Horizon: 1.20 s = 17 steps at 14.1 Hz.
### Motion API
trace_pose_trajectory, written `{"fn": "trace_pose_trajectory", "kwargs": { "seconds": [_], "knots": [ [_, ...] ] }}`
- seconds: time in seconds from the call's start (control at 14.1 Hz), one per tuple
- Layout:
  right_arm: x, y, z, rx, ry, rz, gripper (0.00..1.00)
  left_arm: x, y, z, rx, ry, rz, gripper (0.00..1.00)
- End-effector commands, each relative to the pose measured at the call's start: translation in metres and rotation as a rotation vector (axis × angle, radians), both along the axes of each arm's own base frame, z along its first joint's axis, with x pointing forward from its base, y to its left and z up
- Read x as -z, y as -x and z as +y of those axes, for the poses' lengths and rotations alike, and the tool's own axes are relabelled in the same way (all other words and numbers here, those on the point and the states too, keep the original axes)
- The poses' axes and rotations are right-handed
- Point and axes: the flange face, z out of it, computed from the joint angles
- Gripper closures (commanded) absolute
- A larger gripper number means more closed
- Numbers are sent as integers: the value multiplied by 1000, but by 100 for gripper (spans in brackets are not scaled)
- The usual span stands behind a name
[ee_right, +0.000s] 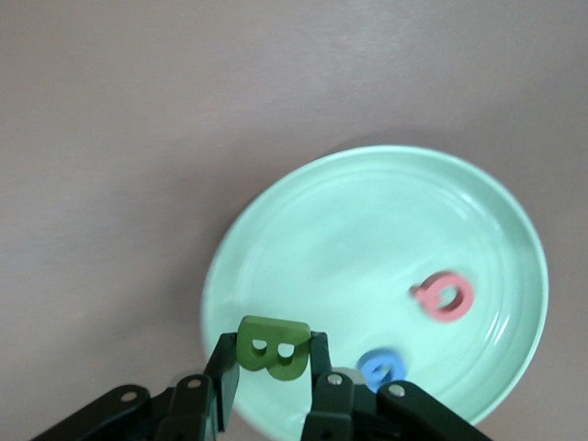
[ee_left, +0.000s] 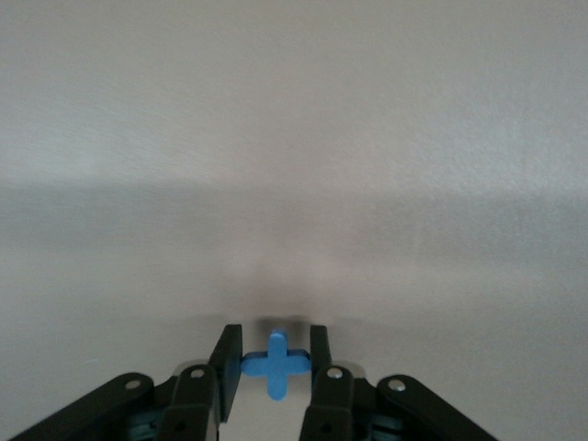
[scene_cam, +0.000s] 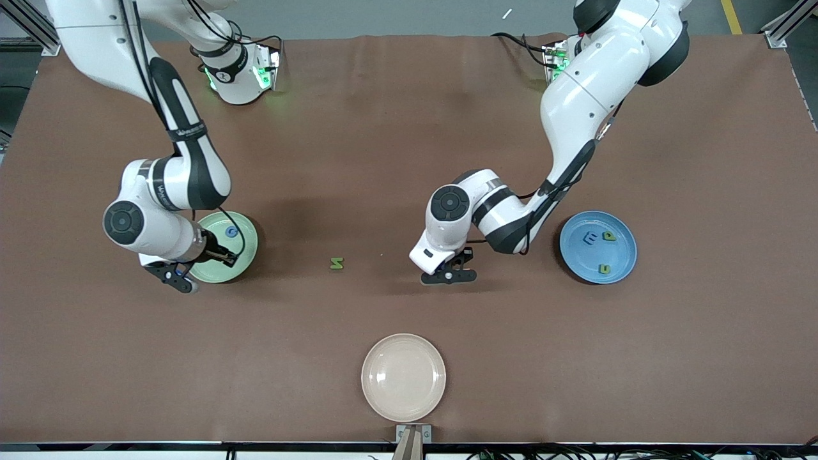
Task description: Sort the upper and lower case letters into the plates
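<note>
The right gripper (ee_right: pixel 273 367) is pinching a dark green letter B (ee_right: pixel 273 347) over the edge of the light green plate (scene_cam: pixel 246 252), which is holding a pink letter (ee_right: pixel 445 296) and a blue letter (ee_right: pixel 381 365). The left gripper (ee_left: pixel 273 360) is squeezing a blue t-shaped letter (ee_left: pixel 276 364) down at the table (scene_cam: pixel 383 160), at nine o'clock from the blue plate (scene_cam: pixel 623 255). A green letter N (scene_cam: pixel 337 263) is lying between the two grippers, at eleven o'clock from the cream plate (scene_cam: pixel 403 377)

Both arms are showing glossy white shells, black joint bands, black cabling and black end effectors with silver screws.
</note>
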Motion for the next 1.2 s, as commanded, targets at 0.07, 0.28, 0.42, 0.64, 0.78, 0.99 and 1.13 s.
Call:
{"fn": "trace_pose_trajectory", "kwargs": {
  "seconds": [0.07,0.28,0.42,0.64,0.78,0.99,1.13],
  "knots": [
    [27,30,-3,-29,-1,-24,99,-53,3,45,46,9,79,90],
    [31,34,4,-42,-3,-10,99,-66,13,98,92,0,175,90],
    [34,38,12,-57,-5,1,98,-65,24,140,139,-21,203,90],
    [37,43,11,-56,-4,19,97,-58,40,192,200,-77,220,90],
    [38,44,11,-60,-5,28,77,-41,47,231,234,-109,200,90],
    [37,45,8,-82,-11,51,0,-21,53,279,284,-106,144,90],
    [27,41,8,-86,-17,66,0,-13,54,307,311,-98,144,90]
  ]
}}
